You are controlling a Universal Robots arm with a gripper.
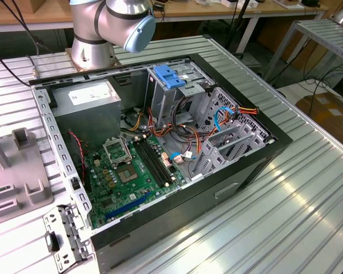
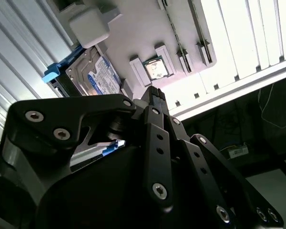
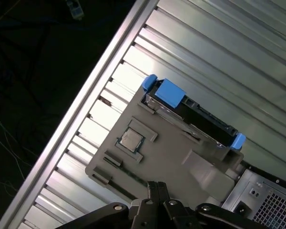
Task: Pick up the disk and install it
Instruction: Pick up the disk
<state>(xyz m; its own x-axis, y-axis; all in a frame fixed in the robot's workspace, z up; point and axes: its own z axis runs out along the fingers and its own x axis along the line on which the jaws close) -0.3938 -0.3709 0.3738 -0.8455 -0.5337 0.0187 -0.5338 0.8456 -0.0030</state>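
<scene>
The disk (image 2: 96,72) stands on edge in a grey fixture plate (image 2: 138,33), its white and blue label showing between blue side rails. In the first wrist view the disk (image 3: 200,121) shows as a dark edge with blue rail ends. My gripper (image 2: 155,91) hangs above the fixture, shut, with nothing between its fingers. Its black tips (image 3: 156,186) hover over the plate's edge, apart from the disk.
A small square chip (image 3: 131,140) sits in a pocket of the fixture plate (image 3: 171,157). The open computer case (image 1: 160,148) lies on the ribbed metal table (image 1: 286,217), with a blue clip (image 1: 168,76) on its drive bay. The table edge (image 3: 109,81) runs close by the fixture.
</scene>
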